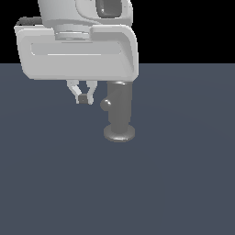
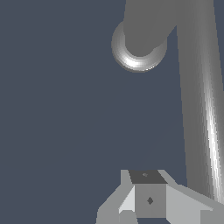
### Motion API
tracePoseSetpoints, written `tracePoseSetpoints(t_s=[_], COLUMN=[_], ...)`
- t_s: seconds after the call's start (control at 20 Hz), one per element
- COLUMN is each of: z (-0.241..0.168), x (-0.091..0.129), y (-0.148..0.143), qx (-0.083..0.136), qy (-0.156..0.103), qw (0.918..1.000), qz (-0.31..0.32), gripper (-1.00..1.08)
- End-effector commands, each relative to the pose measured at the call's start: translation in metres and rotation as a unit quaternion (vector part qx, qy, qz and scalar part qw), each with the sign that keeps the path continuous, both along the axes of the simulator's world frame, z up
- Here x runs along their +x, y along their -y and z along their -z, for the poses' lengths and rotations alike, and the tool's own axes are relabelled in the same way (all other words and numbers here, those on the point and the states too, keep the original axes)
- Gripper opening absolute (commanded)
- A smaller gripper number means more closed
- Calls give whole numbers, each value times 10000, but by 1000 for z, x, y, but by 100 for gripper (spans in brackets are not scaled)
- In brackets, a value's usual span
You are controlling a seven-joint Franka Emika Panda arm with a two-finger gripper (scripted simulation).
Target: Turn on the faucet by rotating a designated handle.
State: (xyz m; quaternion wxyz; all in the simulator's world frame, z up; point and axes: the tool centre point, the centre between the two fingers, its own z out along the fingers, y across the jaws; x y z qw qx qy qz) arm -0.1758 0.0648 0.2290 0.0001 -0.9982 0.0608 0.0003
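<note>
The faucet is a grey upright cylinder on a round base disc, standing on the dark floor. Its handle shows in the exterior view only as a rounded tip on the side toward that view's left. In the wrist view the faucet is seen from above, and the handle is a long grey rod running out from it. My gripper hangs to the exterior view's left of the faucet, at about the handle's height. The gripper is shut on nothing and sits close beside the rod, not around it.
A flat dark blue-grey floor stretches all around the faucet. The white hand body hides the top of the faucet in the exterior view. Nothing else stands nearby.
</note>
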Motion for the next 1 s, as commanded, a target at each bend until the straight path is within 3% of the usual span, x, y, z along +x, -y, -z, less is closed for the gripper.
tracePoseSetpoints(t_s=[0.0,0.35,0.95], z=[5,6,7], x=[2,2,6], y=[-1,-2,61], qx=[2,2,1], qy=[4,3,2], qw=[10000,10000,10000], qz=[13,16,19], gripper=[-100,-100,-100])
